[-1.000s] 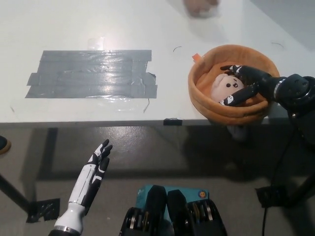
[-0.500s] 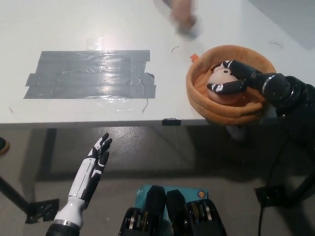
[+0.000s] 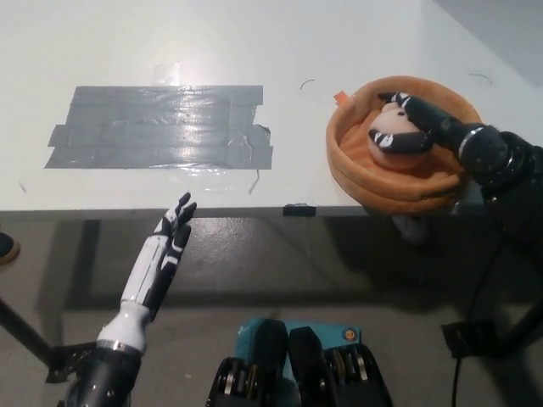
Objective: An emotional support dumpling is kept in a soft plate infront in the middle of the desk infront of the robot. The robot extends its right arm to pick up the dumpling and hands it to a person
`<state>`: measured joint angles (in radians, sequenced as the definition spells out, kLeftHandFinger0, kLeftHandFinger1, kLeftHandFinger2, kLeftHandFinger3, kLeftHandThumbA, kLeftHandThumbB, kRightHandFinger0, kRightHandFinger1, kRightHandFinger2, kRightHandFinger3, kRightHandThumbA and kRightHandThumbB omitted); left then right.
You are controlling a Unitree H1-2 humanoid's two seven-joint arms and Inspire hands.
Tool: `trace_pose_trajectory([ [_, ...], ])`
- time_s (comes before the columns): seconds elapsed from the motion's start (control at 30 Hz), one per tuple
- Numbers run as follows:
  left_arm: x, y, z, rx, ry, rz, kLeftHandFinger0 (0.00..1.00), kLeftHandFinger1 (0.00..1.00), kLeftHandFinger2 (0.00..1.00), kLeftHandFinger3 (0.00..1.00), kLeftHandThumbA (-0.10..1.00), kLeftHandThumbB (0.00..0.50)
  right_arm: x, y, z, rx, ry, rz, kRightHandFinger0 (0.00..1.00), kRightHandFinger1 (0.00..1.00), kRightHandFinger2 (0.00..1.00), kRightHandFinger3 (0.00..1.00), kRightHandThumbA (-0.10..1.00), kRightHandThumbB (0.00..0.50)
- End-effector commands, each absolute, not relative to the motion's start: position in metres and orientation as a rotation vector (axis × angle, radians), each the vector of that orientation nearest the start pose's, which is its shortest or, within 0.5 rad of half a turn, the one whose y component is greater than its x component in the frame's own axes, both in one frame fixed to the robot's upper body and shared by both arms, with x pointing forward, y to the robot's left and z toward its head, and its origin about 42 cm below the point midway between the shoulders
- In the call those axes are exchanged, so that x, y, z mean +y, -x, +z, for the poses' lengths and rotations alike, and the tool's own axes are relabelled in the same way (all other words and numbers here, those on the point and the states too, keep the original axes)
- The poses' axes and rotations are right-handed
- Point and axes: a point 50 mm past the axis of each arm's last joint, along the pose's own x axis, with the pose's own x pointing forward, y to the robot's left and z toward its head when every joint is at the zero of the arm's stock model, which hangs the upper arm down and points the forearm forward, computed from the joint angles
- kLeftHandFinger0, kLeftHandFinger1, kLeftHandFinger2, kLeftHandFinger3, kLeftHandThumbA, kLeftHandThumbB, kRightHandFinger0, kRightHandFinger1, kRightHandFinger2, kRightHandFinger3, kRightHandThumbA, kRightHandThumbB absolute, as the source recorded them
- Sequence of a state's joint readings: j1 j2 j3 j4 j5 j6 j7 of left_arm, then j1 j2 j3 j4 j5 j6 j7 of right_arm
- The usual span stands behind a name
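The soft orange plate sits at the right of the white desk, close to its front edge. Inside it is the pale plush dumpling, toward the far side of the plate. My black right hand reaches in from the right and is shut on the dumpling, with fingers wrapped over its top and front. I cannot tell whether the dumpling still touches the plate's floor. My white left hand is rising at the left, its fingertips just over the desk's front edge, open with fingers stretched and apart.
A wide patch of grey tape covers the desk's left half. A small orange tag sticks out at the plate's far left rim. A small black piece sits on the desk's front edge.
My right hand has closed around the dumpling and drawn it toward the plate's far side. My left hand has risen toward the desk edge. A person's blurred hand at the top has left the view.
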<state>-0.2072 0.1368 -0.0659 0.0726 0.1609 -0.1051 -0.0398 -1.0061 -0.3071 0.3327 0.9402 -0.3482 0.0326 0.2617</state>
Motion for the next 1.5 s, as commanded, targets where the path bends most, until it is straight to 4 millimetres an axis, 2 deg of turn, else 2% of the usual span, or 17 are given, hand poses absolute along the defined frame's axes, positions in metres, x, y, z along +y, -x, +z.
trace_pose_trajectory([
  [0.0, 0.220, -0.357, 0.161, -0.292, -0.311, -0.149, 1.00, 1.00, 1.00, 1.00, 1.00, 0.032, -0.228, -0.571, 0.339, -0.175, 0.889, 0.232, 0.30, 0.72, 1.00, 1.00, -0.10, 0.122],
  [0.23, 0.219, -0.359, 0.163, -0.294, -0.318, -0.154, 1.00, 1.00, 1.00, 1.00, 1.00, 0.048, -0.229, -0.560, 0.379, -0.366, 0.773, 0.186, 0.24, 0.68, 0.95, 0.97, -0.10, 0.118],
  [0.47, 0.219, -0.359, 0.162, -0.292, -0.301, -0.155, 1.00, 1.00, 1.00, 1.00, 1.00, 0.033, -0.220, -0.542, 0.414, -0.494, 0.671, 0.151, 0.26, 0.73, 1.00, 1.00, -0.10, 0.140],
  [0.6, 0.219, -0.359, 0.161, -0.297, -0.301, -0.154, 1.00, 1.00, 1.00, 1.00, 1.00, 0.028, -0.212, -0.527, 0.438, -0.599, 0.697, 0.138, 0.27, 0.73, 1.00, 1.00, -0.10, 0.149],
  [0.63, 0.219, -0.359, 0.161, -0.296, -0.299, -0.155, 1.00, 1.00, 1.00, 1.00, 1.00, 0.028, -0.206, -0.519, 0.450, -0.666, 0.706, 0.127, 0.23, 0.68, 0.95, 0.96, -0.10, 0.170],
  [0.7, 0.219, -0.357, 0.160, -0.295, -0.302, -0.155, 1.00, 1.00, 1.00, 1.00, 1.00, 0.024, -0.197, -0.508, 0.463, -0.717, 0.678, 0.150, 0.20, 0.65, 0.93, 0.94, -0.10, 0.152],
  [0.87, 0.219, -0.354, 0.157, -0.284, -0.305, -0.162, 1.00, 1.00, 1.00, 1.00, 1.00, 0.027, -0.172, -0.486, 0.482, -0.787, 0.723, 0.150, 0.22, 0.65, 0.97, 1.00, -0.10, 0.165],
  [1.07, 0.218, -0.350, 0.154, -0.262, -0.296, -0.171, 1.00, 1.00, 1.00, 1.00, 1.00, 0.033, -0.140, -0.489, 0.486, -0.779, 0.658, 0.249, 0.18, 0.62, 0.93, 0.99, -0.10, 0.161],
  [1.1, 0.217, -0.349, 0.153, -0.254, -0.287, -0.174, 1.00, 1.00, 1.00, 1.00, 1.00, 0.043, -0.134, -0.493, 0.486, -0.787, 0.663, 0.257, 0.22, 0.64, 0.96, 0.99, -0.10, 0.163],
  [1.13, 0.217, -0.349, 0.153, -0.250, -0.288, -0.175, 1.00, 1.00, 1.00, 1.00, 1.00, 0.045, -0.130, -0.495, 0.485, -0.783, 0.671, 0.256, 0.37, 0.65, 1.00, 1.00, -0.10, 0.164],
  [1.17, 0.216, -0.348, 0.153, -0.249, -0.290, -0.176, 1.00, 1.00, 1.00, 1.00, 1.00, 0.044, -0.126, -0.497, 0.485, -0.786, 0.693, 0.248, 0.82, 0.74, 0.98, 0.99, -0.10, 0.168],
  [1.2, 0.216, -0.348, 0.153, -0.248, -0.290, -0.177, 1.00, 1.00, 1.00, 1.00, 1.00, 0.044, -0.124, -0.498, 0.485, -0.786, 0.706, 0.244, 0.97, 0.71, 1.00, 0.99, -0.10, 0.159],
  [1.23, 0.216, -0.348, 0.153, -0.247, -0.290, -0.177, 1.00, 1.00, 1.00, 1.00, 1.00, 0.045, -0.122, -0.500, 0.485, -0.784, 0.713, 0.243, 0.95, 0.68, 1.00, 0.99, -0.10, 0.157],
  [1.3, 0.217, -0.349, 0.154, -0.255, -0.304, -0.179, 1.00, 1.00, 1.00, 1.00, 1.00, 0.041, -0.116, -0.503, 0.485, -0.770, 0.699, 0.261, 0.32, 0.53, 1.00, 1.00, -0.10, 0.154],
  [1.33, 0.216, -0.349, 0.154, -0.255, -0.305, -0.179, 1.00, 1.00, 1.00, 1.00, 1.00, 0.040, -0.113, -0.504, 0.485, -0.761, 0.696, 0.267, 0.04, 0.45, 0.94, 0.99, -0.10, 0.159],
  [1.37, 0.217, -0.349, 0.155, -0.257, -0.301, -0.180, 1.00, 1.00, 1.00, 1.00, 1.00, 0.039, -0.108, -0.506, 0.485, -0.748, 0.705, 0.268, 0.00, 0.44, 0.90, 0.98, -0.10, 0.163],
  [1.47, 0.217, -0.349, 0.155, -0.266, -0.308, -0.180, 1.00, 1.00, 1.00, 1.00, 0.99, 0.031, -0.104, -0.507, 0.484, -0.735, 0.716, 0.280, 0.00, 0.44, 0.89, 1.00, -0.10, 0.151],
])
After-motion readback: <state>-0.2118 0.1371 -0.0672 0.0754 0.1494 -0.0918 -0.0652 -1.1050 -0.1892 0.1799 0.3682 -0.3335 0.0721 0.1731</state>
